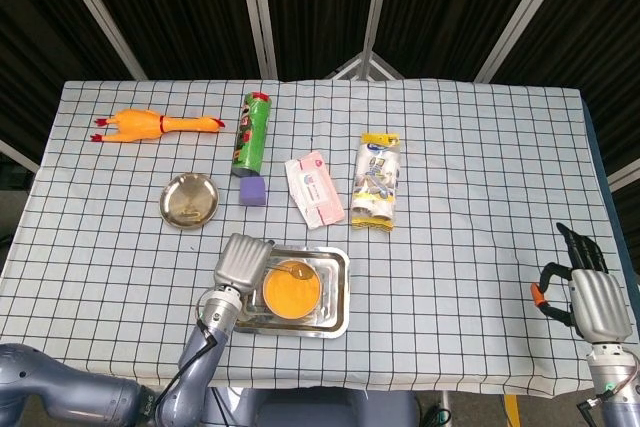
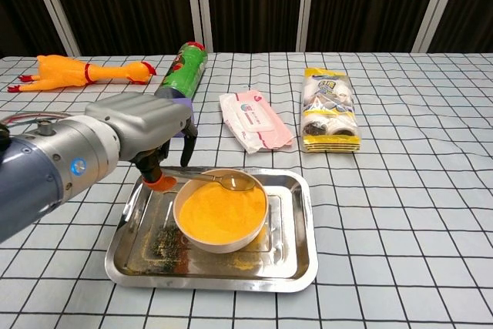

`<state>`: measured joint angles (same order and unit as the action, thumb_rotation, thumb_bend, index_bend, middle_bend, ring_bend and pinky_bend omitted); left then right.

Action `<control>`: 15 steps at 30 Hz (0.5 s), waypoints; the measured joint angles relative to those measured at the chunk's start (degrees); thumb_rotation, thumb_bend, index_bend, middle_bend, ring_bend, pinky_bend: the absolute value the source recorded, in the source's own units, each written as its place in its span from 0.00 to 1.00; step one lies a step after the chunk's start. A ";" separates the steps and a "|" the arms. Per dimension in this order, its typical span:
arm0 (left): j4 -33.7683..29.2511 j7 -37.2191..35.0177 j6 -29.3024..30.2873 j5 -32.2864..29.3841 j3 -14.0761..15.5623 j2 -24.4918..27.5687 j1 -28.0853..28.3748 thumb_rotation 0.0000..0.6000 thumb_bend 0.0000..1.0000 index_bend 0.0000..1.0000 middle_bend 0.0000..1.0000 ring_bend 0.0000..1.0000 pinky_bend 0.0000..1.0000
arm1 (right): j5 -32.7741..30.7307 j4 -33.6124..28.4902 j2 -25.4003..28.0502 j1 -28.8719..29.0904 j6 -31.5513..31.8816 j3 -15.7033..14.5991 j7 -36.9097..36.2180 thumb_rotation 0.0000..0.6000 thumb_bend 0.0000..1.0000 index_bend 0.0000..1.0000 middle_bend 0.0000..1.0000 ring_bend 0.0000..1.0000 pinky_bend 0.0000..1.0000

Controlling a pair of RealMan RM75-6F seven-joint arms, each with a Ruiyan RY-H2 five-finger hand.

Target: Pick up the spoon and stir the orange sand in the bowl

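Note:
A white bowl (image 1: 291,294) (image 2: 221,213) of orange sand stands in a steel tray (image 1: 340,299) (image 2: 299,256) near the table's front. The metal spoon (image 1: 293,270) (image 2: 225,181) lies across the bowl's far rim, its handle pointing left. My left hand (image 1: 243,260) (image 2: 142,135) hovers over the handle's end with fingers curled down. Its orange-tipped thumb sits right at the handle, but a grip on the handle does not show. My right hand (image 1: 590,294) hangs off the table's front right corner, fingers spread and holding nothing. The chest view does not show it.
Behind the tray lie a purple block (image 1: 253,192), a green can (image 1: 254,133), a pink tissue pack (image 1: 315,188) and a yellow snack bag (image 1: 377,181). A small steel dish (image 1: 190,199) and a rubber chicken (image 1: 155,125) sit at the left.

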<state>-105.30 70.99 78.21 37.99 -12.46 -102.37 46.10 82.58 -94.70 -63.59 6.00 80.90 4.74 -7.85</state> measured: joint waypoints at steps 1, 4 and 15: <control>0.22 0.30 0.23 -0.37 -0.10 -0.23 0.27 1.00 0.46 0.47 1.00 1.00 1.00 | 0.02 -0.02 0.02 -0.01 0.00 -0.01 -0.04 1.00 0.43 0.00 0.00 0.00 0.00; 0.55 0.54 0.55 -1.11 -0.28 -0.53 0.67 1.00 0.46 0.47 1.00 1.00 1.00 | 0.12 -0.05 0.02 0.01 0.02 -0.01 -0.06 1.00 0.43 0.00 0.00 0.00 0.00; 2.13 -0.27 0.91 -2.03 0.17 -1.99 1.88 1.00 0.50 0.48 1.00 1.00 1.00 | -0.02 -0.25 0.09 0.02 -0.10 0.05 -0.33 1.00 0.43 0.00 0.00 0.00 0.00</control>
<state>-103.18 70.72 79.12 35.96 -12.30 -104.36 47.98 82.56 -94.95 -63.50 6.02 80.80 4.80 -8.18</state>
